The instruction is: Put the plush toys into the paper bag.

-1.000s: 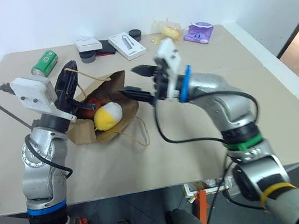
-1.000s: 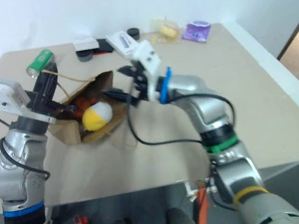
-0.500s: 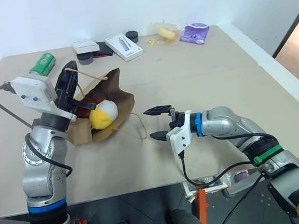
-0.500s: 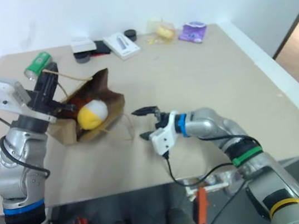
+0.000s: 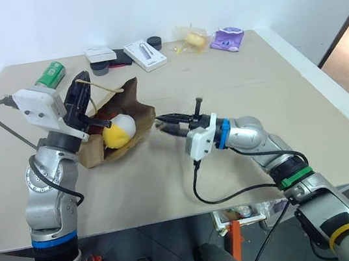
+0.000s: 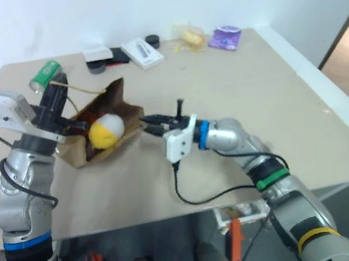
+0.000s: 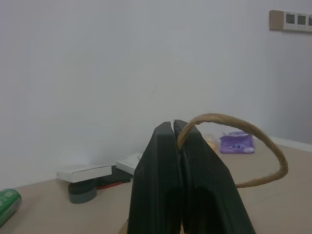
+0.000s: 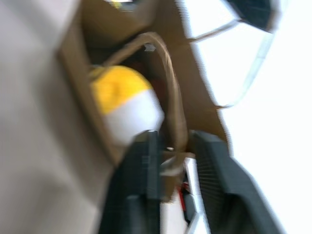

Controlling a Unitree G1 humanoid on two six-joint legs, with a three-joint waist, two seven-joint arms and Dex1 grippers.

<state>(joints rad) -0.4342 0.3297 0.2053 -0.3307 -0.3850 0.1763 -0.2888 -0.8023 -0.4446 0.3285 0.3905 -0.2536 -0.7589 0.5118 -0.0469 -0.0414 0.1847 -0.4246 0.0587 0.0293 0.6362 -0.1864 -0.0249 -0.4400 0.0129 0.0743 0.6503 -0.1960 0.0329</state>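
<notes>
Twine handle (image 8: 170,87) between right wrist's jaws.

Paper bag (image 5: 127,101): I see brown kraft, held tilted by the left gripper, mouth open, twine handles. Yellow-and-white ball toy (image 5: 118,130): sits in the mouth. Brown teddy bear (image 5: 99,123): deeper inside, mostly hidden.

Both arms are shiny silver metal with black cables. The left gripper (image 5: 81,92) and right gripper (image 5: 164,124) have black fingers and white boxes, the right one also a blue ring.
</notes>
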